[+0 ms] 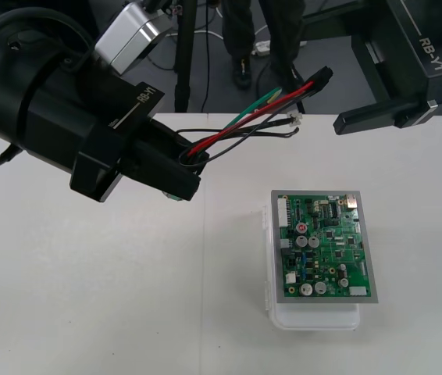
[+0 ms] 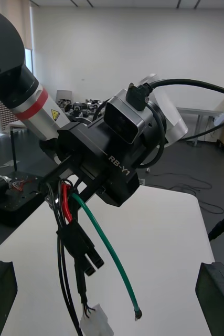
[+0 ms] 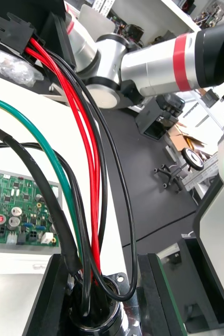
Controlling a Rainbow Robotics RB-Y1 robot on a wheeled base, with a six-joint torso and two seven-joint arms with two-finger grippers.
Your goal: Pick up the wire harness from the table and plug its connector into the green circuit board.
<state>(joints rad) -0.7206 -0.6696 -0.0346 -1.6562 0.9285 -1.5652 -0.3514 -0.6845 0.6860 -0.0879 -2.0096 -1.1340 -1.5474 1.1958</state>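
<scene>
Left hand (image 1: pixel 183 170) grips the harness (image 1: pixel 252 117) (plug (image 1: pixel 320 76) farthest out) left of the board (image 1: pixel 326 242)

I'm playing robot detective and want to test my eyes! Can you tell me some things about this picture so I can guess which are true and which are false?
1. The left gripper is holding the wire harness. True.
2. The black plug is pushed into the green circuit board. False: it is up in the air, away from the board.
3. The right gripper is squeezing the wires. False: it is open and holds nothing.
4. The board sits on a white base. True.
5. The harness has a yellow wire. False: its wires are red, black and green.
</scene>
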